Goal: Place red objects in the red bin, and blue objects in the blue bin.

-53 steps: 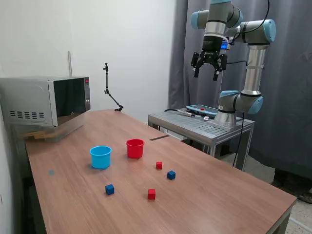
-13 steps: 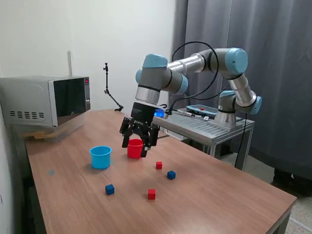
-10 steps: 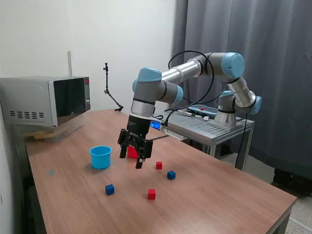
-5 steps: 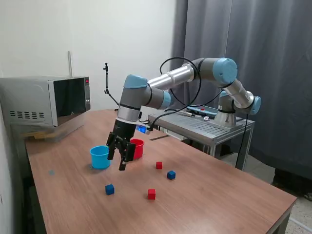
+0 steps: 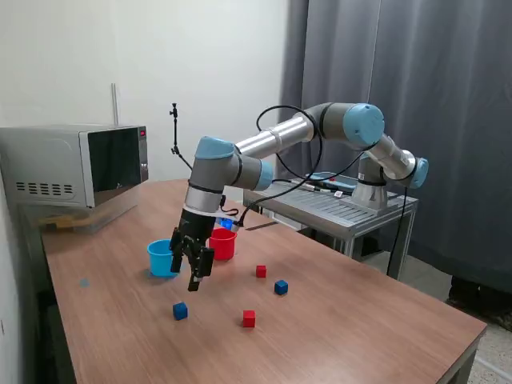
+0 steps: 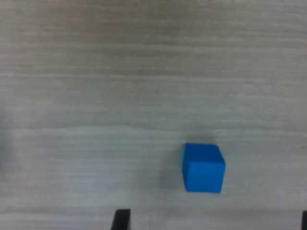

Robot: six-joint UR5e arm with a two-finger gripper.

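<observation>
Gripper (image 5: 193,265) hanging above the table (image 5: 376,320), fingers spread, nothing held, just in front of the blue cup (image 5: 161,258). Then, left to right in the exterior view: blue cube (image 5: 180,311) (image 6: 203,167) below the gripper, red cup (image 5: 223,242), red cube (image 5: 249,318), second red cube (image 5: 261,271), second blue cube (image 5: 281,286).

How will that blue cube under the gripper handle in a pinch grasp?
The blue cube has flat faces and crisp edges, so it probably stays rigid and won't roll. It looks tiny beside the gripper, so likely light; it may skid on the smooth table if nudged.
</observation>
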